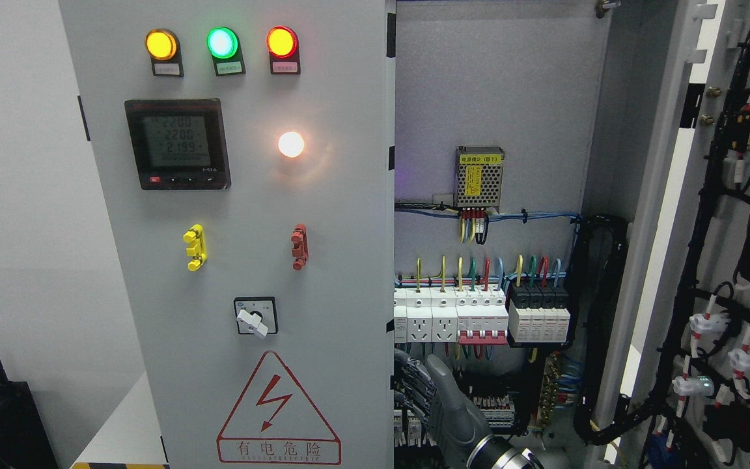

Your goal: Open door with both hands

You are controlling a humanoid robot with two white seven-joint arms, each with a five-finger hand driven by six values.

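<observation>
The grey left door (pixel 323 273) of the cabinet stands closed and carries lamps, a meter and a rotary switch. Swung wide to the right, the right door (pixel 733 273) shows the wiring on its inner side. My right hand (pixel 417 391) comes up from the bottom edge just right of the middle. Its dark fingers (pixel 409 384) curl against the free edge of the left door, with their tips hidden behind that edge. The grey thumb (pixel 443 381) points up in front of the breakers. My left arm is out of view.
Inside the open cabinet sit a row of breakers and sockets (pixel 479 316), a small power supply (pixel 479 177) and black cable bundles (pixel 603 326). A white wall lies to the left, with a dark box (pixel 4 423) at the lower left corner.
</observation>
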